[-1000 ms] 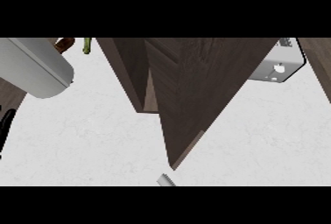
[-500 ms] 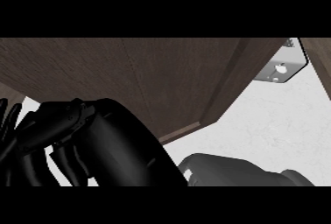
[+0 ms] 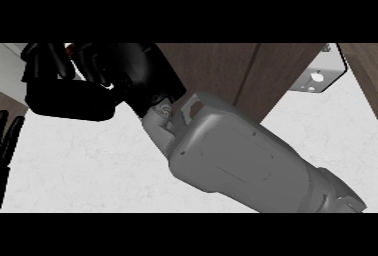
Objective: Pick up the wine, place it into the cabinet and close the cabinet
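My right forearm (image 3: 236, 155) runs from the lower right up to the black right hand (image 3: 81, 85) at the top left, in front of the cabinet's dark wood panels (image 3: 221, 70). The hand hides what lies behind it. A small reddish sliver (image 3: 70, 47) shows at its upper edge, and I cannot tell what it is. No wine bottle is plainly visible. Straight dark fingers of my left hand (image 3: 7, 150) show at the left edge, apart from everything else.
A grey, box-shaped appliance stands beside the wood at the upper right. The pale speckled counter (image 3: 88, 170) spreads below and left of the forearm. Another strip of wood (image 3: 365, 65) shows at the far right.
The right hand has gone from the lower left to the top left, and its grey forearm now fills the middle. The wood covers less of the view. The left fingers sit about as high as before.
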`<control>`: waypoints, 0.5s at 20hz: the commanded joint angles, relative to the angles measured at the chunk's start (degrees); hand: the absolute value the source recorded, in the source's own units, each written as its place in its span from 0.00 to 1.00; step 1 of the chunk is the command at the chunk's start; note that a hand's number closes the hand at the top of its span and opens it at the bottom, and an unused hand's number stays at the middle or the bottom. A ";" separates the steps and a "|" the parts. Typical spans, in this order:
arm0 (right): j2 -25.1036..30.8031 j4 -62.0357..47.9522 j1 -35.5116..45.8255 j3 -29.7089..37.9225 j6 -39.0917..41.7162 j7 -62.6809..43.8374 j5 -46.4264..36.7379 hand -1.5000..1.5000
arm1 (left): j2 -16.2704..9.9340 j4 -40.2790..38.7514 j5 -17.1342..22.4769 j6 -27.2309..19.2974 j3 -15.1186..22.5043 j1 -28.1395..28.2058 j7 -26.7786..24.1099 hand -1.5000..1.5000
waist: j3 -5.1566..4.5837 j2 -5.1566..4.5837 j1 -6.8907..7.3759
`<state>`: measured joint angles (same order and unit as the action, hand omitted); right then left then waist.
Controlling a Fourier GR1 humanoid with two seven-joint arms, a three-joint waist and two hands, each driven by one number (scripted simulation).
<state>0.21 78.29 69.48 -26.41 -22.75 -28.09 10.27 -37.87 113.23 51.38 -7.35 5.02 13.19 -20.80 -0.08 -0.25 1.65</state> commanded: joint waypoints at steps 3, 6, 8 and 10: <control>0.54 -11.16 2.89 8.59 6.13 6.30 2.16 1.00 | 0.95 1.35 -0.66 1.65 -2.52 2.36 0.52 0.00 | 0.05 0.14 -0.24; 0.53 -14.32 -2.38 5.93 7.86 12.62 1.02 1.00 | 1.79 1.67 -2.50 -1.04 -1.19 -0.15 2.22 0.00 | 0.08 -0.02 -0.65; 0.79 -19.24 2.55 8.82 8.68 13.08 1.34 1.00 | 1.88 1.61 -3.12 -0.36 -1.56 0.34 1.67 0.00 | 0.04 -0.11 -0.10; 3.75 -19.60 4.17 11.32 11.72 11.56 3.51 1.00 | 1.53 -1.15 -1.71 0.82 -2.54 -0.67 2.61 0.00 | 0.02 -0.19 -0.24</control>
<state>0.16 66.70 70.82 -21.07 -13.80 -17.60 12.85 -36.34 113.46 49.41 -7.30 3.48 12.72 -18.90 -0.17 1.18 1.55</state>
